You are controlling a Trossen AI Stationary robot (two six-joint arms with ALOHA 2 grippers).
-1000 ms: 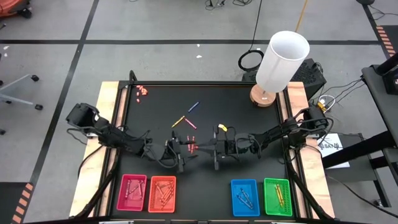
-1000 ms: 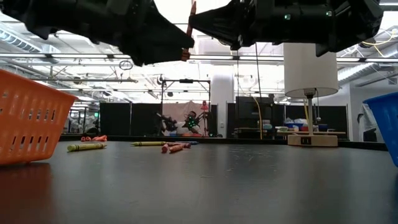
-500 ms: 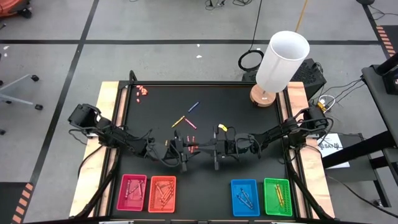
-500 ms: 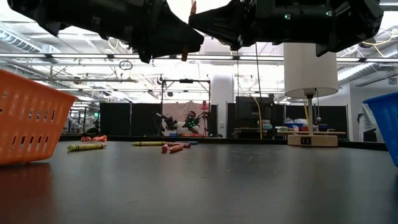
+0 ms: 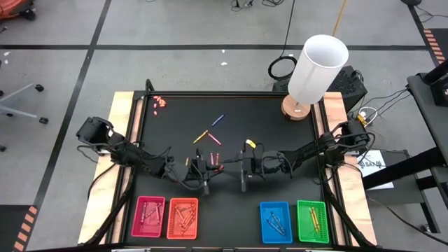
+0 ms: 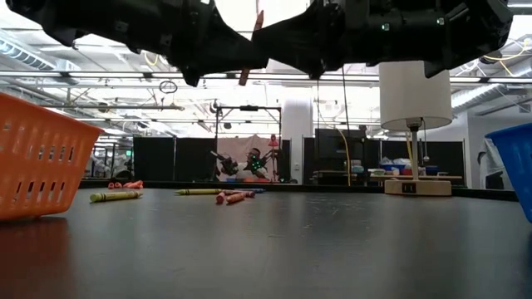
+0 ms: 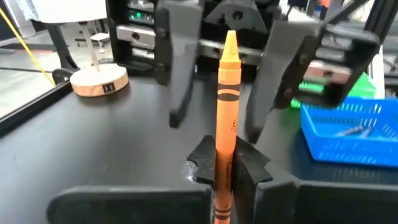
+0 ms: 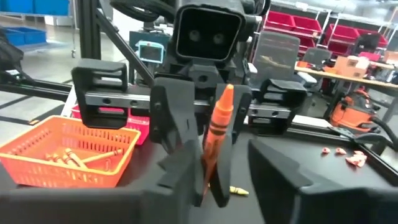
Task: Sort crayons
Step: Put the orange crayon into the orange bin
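Orange crayon (image 7: pixel 227 118) now in left gripper (image 7: pixel 225 163)

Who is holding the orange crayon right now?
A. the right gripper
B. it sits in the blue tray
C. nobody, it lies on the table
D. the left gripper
D. The left gripper is shut on the orange crayon, which stands upright between its fingers, while the right gripper has opened around it.

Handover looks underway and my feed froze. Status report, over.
Left gripper shut on orange crayon, mid-air over table centre. Right gripper open around its tip. Nothing in the way. Loose crayons lie beyond.
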